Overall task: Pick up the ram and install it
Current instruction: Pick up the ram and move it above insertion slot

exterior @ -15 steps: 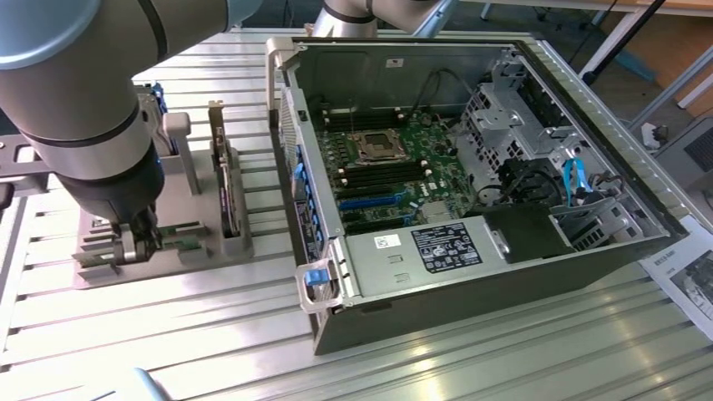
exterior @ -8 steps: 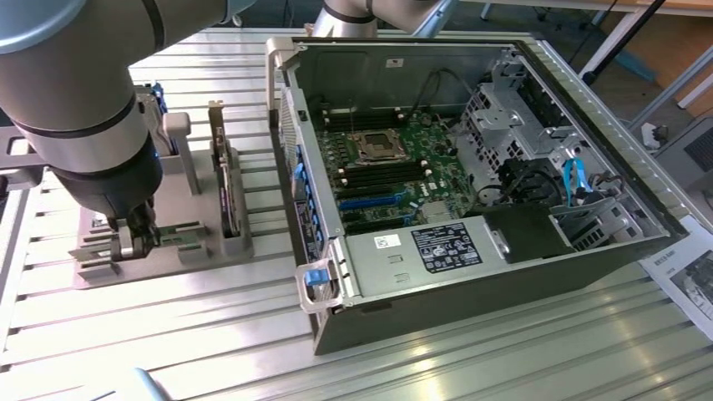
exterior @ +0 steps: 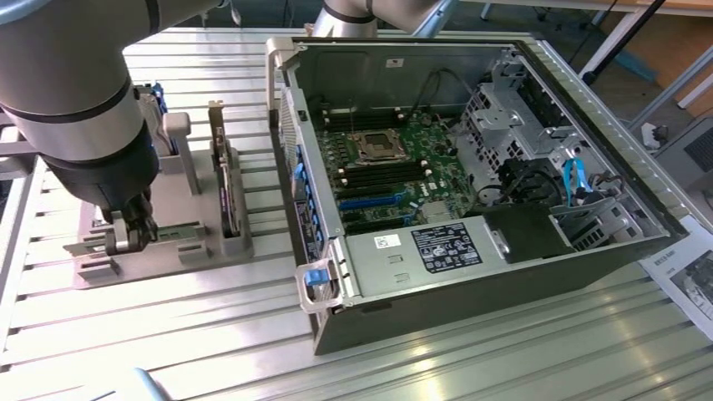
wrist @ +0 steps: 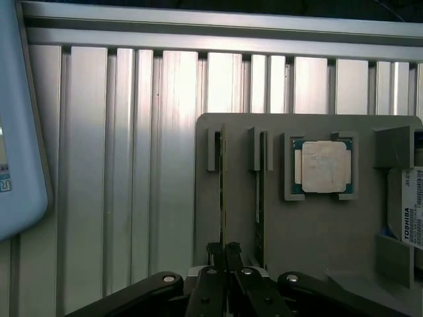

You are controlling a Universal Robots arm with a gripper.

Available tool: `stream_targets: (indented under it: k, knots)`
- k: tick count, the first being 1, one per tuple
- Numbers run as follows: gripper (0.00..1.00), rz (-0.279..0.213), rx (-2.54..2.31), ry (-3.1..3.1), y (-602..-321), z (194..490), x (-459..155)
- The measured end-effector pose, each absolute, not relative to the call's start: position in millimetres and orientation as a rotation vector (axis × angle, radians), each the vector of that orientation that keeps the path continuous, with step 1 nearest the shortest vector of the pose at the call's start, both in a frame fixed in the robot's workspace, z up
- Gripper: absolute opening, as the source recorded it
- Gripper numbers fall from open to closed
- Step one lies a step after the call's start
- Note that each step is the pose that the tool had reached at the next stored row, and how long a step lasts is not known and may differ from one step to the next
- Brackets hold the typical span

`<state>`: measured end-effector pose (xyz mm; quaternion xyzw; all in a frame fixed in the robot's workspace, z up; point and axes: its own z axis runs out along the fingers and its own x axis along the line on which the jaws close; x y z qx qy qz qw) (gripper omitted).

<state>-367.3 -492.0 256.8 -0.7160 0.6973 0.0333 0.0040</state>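
The gripper (wrist: pixel 225 252) is sitting closest to the wrist camera, its jaws pinching shut on the thin edge of the ram (wrist: pixel 223 178), which is raised on edge clear of its slot in the grey holder (wrist: pixel 310 244). A second stick (wrist: pixel 260 191) is standing just beside it, and the silver processor (wrist: pixel 324 166) is lying beyond that. The open computer case (exterior: pixel 446 305) is resting on the slatted table (exterior: pixel 167 342), to the exterior view's right of the holder.

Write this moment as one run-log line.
gripper: jaws shut on ram | ram: raised clear of its slot in grey holder
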Motion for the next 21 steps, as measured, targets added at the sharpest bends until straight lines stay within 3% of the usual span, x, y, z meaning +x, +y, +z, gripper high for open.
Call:
stream_targets:
  k: [21]
  knots:
    - [0.12, 0.104, -2.244, 2.185, -492.0, 308.9, -367.0]
